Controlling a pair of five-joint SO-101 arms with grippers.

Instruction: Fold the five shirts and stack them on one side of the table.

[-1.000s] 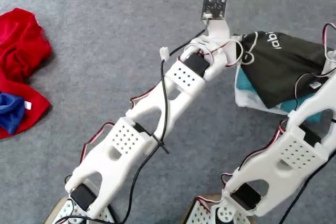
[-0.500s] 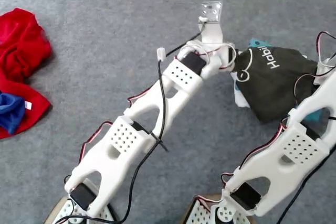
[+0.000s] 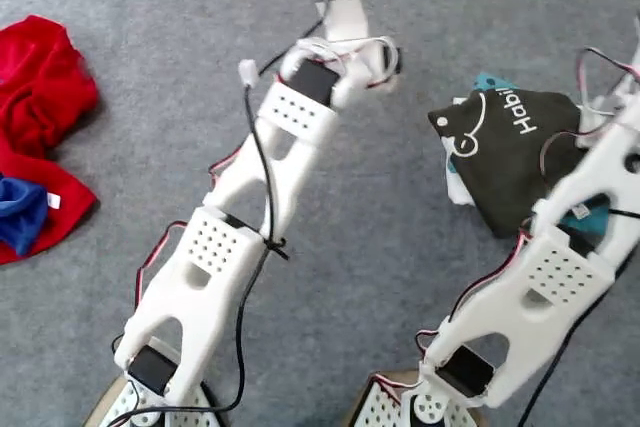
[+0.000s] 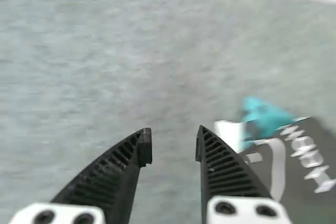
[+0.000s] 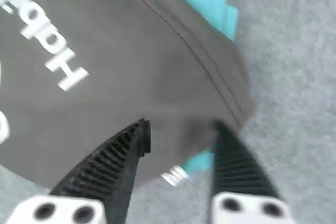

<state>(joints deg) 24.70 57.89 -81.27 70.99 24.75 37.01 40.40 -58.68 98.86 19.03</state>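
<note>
At the left edge of the table (image 3: 180, 57) the crumpled red shirt (image 3: 45, 97), a blue shirt (image 3: 20, 212) against it, lies well apart from the left gripper (image 4: 173, 142), which hangs open and empty mid-table yet is the nearer one, while the right gripper (image 5: 181, 135) spreads open just above the folded black shirt (image 3: 510, 162) at right.

red shirt (image 3: 40, 97) cut by edge, teal shirt (image 5: 215, 3) mostly covered

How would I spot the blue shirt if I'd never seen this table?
Look at the left edge of the grey table, where a crumpled red shirt lies. The blue shirt is the small bundle resting on its near end, the only dark blue thing there.
</note>
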